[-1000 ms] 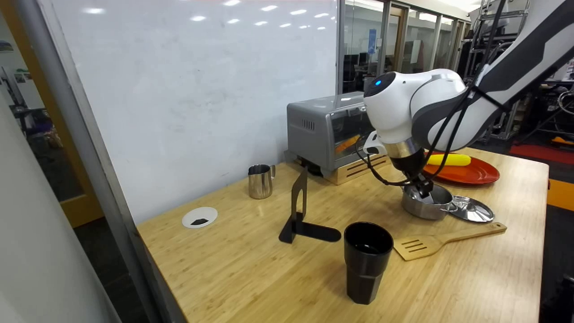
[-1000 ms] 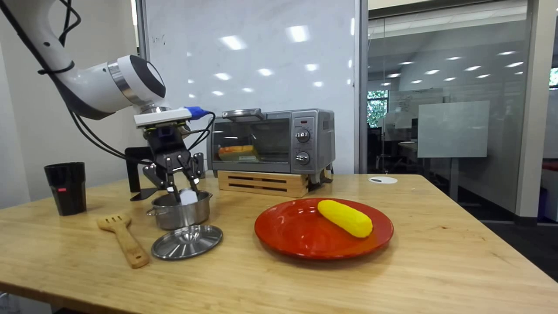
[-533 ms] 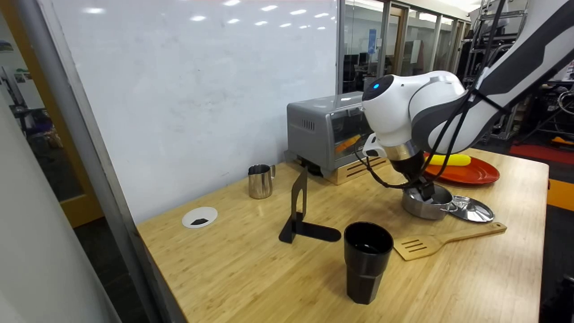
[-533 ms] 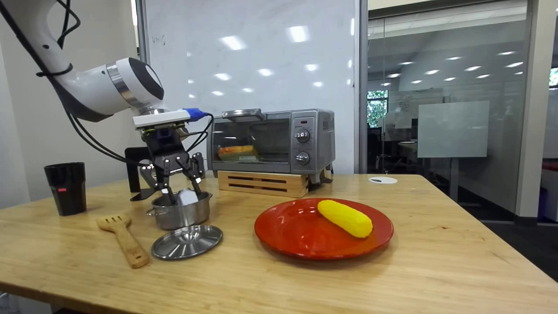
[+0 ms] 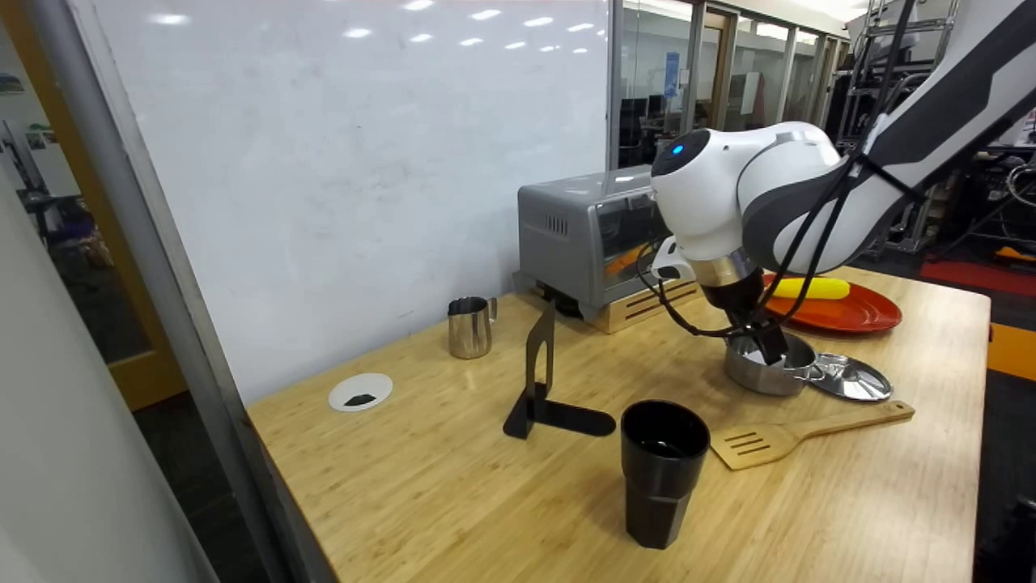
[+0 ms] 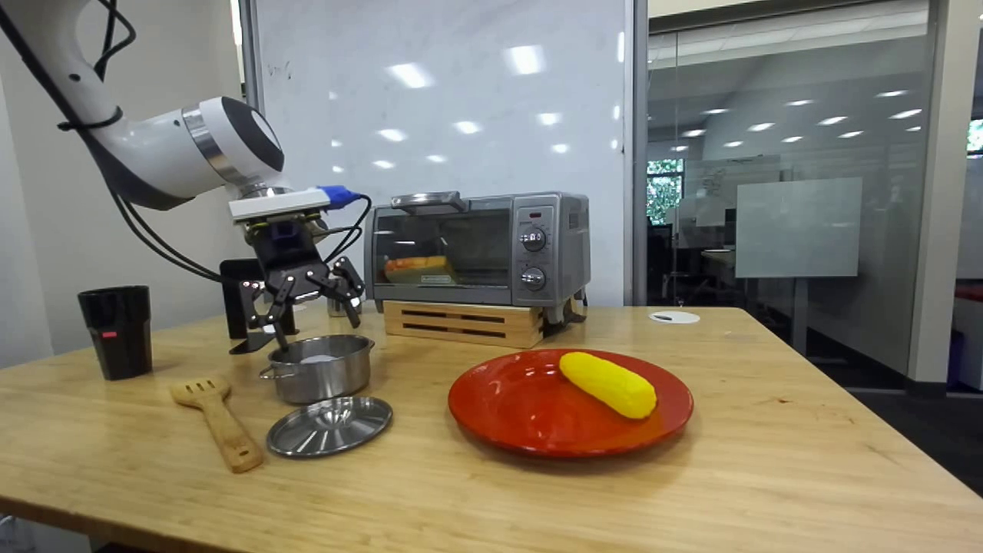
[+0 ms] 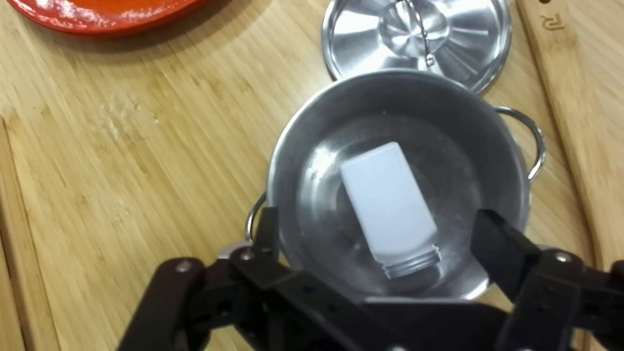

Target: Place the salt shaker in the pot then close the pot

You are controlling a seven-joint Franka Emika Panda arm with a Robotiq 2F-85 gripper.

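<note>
The salt shaker (image 7: 390, 204) lay on its side inside the pot (image 7: 419, 92). At the pot's mouth I saw the gripper (image 6: 319, 335) — its fingers (image 7: 504, 253) stood wide apart. The lid (image 7: 407, 36) lay on the table (image 6: 768, 430) just beside, and a wooden spatula (image 6: 224, 428) was near to it.

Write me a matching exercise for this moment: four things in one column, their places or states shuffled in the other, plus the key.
Things
1. salt shaker
2. steel lid
3. gripper
4. yellow object

Places and states
A. on the table, beside the pot
B. on the red plate
C. lying inside the pot
D. open, with nothing held between its fingers

Right pairs: 1-C; 2-A; 3-D; 4-B
</note>
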